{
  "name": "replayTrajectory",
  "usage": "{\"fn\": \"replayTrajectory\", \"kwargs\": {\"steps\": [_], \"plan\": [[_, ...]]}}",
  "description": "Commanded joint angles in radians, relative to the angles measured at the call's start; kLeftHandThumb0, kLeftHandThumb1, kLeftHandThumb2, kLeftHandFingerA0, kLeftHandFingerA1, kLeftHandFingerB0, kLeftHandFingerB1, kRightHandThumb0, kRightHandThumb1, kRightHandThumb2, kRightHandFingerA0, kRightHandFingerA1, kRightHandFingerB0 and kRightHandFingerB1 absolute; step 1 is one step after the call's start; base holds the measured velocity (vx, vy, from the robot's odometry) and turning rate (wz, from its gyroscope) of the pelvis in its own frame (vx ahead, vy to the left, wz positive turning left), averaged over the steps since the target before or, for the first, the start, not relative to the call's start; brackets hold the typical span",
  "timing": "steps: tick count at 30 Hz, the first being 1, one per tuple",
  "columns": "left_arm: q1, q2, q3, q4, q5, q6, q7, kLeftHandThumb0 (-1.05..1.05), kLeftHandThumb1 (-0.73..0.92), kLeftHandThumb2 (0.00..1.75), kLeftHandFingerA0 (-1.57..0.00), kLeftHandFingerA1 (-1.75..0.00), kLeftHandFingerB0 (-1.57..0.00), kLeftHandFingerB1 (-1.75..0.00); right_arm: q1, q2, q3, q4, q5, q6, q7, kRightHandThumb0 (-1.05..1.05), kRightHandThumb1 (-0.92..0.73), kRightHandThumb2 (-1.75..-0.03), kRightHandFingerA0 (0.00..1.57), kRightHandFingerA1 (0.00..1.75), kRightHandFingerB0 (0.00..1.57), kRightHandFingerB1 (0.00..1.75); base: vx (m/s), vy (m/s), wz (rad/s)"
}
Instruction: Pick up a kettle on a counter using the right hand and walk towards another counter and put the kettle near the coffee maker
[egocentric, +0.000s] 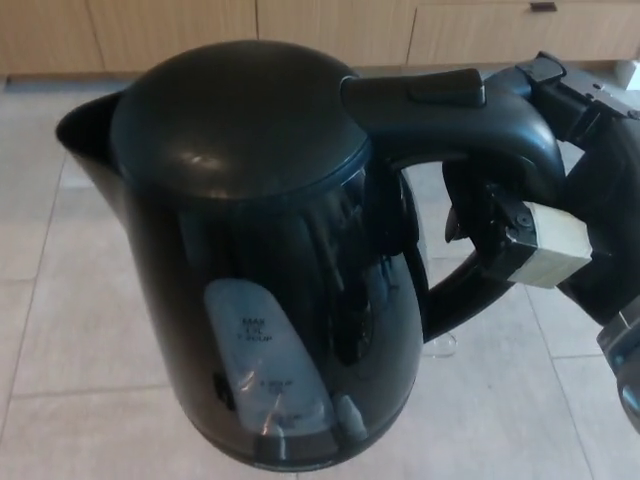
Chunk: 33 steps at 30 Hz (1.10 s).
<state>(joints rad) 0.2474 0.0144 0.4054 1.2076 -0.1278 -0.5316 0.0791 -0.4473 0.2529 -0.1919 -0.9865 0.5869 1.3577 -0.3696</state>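
My right hand (560, 215) has its fingers wrapped around the handle of a black electric kettle (260, 260), held above tiled floor (60, 330); wooden cabinets (200, 30) far behind.

The kettle (260, 260) fills the middle of the head view, held above the tiled floor (60, 330) and touching no surface. Its spout (85, 125) points to picture left; its lid (235, 115) sits on top; its handle (470, 130) arches out to the right. The right hand (545, 215) comes in from the right edge and wraps the handle, one finger (525, 245) passing through the handle's loop. A water gauge (260, 370) lies low on the near side. Behind, along the top edge, runs a row of cabinets (330, 25).
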Motion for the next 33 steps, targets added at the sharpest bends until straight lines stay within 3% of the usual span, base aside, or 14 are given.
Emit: {"fn": "replayTrajectory", "kwargs": {"steps": [1, 8, 9, 30, 31, 33], "plan": [[0.010, 0.014, 0.007, 0.016, -0.016, -0.057, -0.010, -0.08, 0.46, 1.14, -1.57, -1.46, -1.38, -1.35, -0.126, 0.235, -0.049, -0.015, 0.110, -0.197, -0.054, -0.22, -0.50, -1.31, 1.00, 1.75, 0.84, 1.53, 0.27, -0.029, -0.04], [0.012, 0.015, 0.002, 0.023, -0.009, -0.063, -0.010, -0.06, 0.45, 1.16, -1.57, -1.45, -1.38, -1.35, -0.130, 0.224, -0.041, -0.014, 0.127, -0.206, -0.082, -0.21, -0.50, -1.31, 1.00, 1.75, 0.83, 1.54, 0.25, -0.092, -0.02], [0.010, 0.017, 0.002, 0.025, -0.009, -0.060, -0.010, -0.06, 0.43, 1.19, -1.57, -1.48, -1.34, -1.42, -0.131, 0.222, -0.039, -0.014, 0.127, -0.205, -0.086, -0.21, -0.49, -1.32, 1.00, 1.75, 0.84, 1.54, 0.18, -0.072, -0.14], [0.031, 0.015, -0.003, 0.008, -0.005, -0.054, 0.001, -0.07, 0.45, 1.15, -1.57, -1.45, -1.36, -1.35, -0.086, 0.192, -0.019, -0.017, 0.188, -0.245, -0.125, -0.23, -0.52, -1.30, 1.00, 1.75, 0.81, 1.56, 0.12, 0.036, -0.06], [0.034, 0.013, -0.007, -0.001, 0.000, -0.058, 0.008, -0.08, 0.43, 1.18, -1.57, -1.49, -1.29, -1.45, -0.081, 0.192, -0.021, -0.017, 0.195, -0.247, -0.128, -0.22, -0.53, -1.29, 1.00, 1.75, 0.80, 1.56, 0.10, -0.049, 0.00], [0.040, 0.012, -0.017, -0.013, 0.013, -0.065, 0.025, -0.08, 0.45, 1.17, -1.57, -1.49, -1.29, -1.46, -0.075, 0.190, -0.022, -0.018, 0.206, -0.256, -0.131, -0.22, -0.53, -1.29, 1.00, 1.75, 0.79, 1.56, 0.11, -0.077, 0.02]]}}
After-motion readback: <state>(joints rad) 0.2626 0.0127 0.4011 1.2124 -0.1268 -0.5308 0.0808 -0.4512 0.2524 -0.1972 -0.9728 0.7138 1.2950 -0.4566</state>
